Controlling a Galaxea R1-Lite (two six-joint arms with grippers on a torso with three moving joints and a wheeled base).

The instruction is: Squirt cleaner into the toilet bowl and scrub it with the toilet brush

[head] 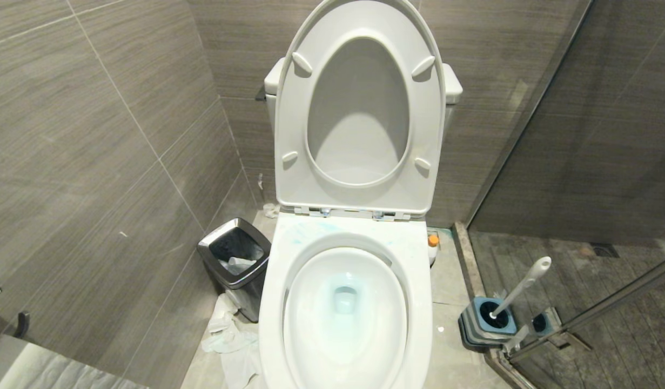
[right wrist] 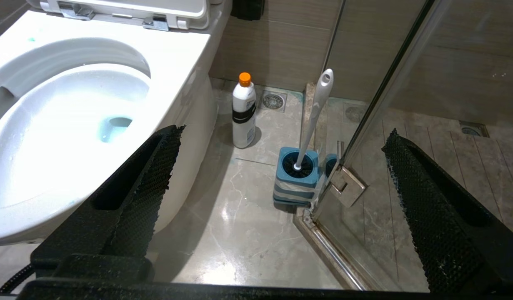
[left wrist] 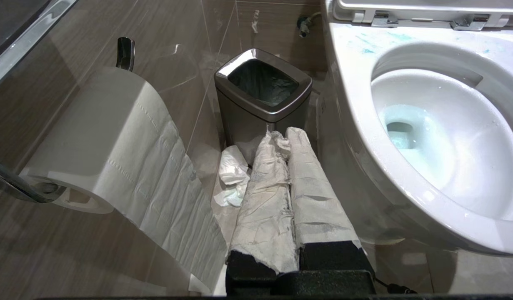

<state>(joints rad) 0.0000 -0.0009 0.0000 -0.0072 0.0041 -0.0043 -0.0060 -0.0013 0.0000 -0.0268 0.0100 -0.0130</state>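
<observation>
In the head view the toilet bowl point(head: 346, 313) fills the lower centre of the frame, seat and lid raised against the tank, with pale turquoise water in the basin and faint blue smears on the rim near the hinges. The cleaner point(head: 433, 242) shows only its orange cap, just right of the bowl's rear corner. The toilet brush point(head: 518, 289) leans in its blue-and-grey holder at lower right, beside the glass door point(head: 597, 310). A steel-rimmed waste bin point(head: 236, 265) stands left of the bowl, with crumpled paper point(head: 229, 337) on the floor below it. Neither arm appears here.

In the left wrist view the left hand point(left wrist: 281, 139) is closed, its paper-wrapped fingers pressed together and holding nothing, pointing toward the bin at upper centre. A paper roll point(left wrist: 110, 137) hangs at left; the bowl occupies the right.

In the right wrist view the right hand point(right wrist: 281, 137) is spread wide and empty, its black fingers at lower left and lower right. Between them, mid-frame, the cleaner stands upright on the floor beside the bowl, and the brush sits in its holder just beside the door hinge.
</observation>
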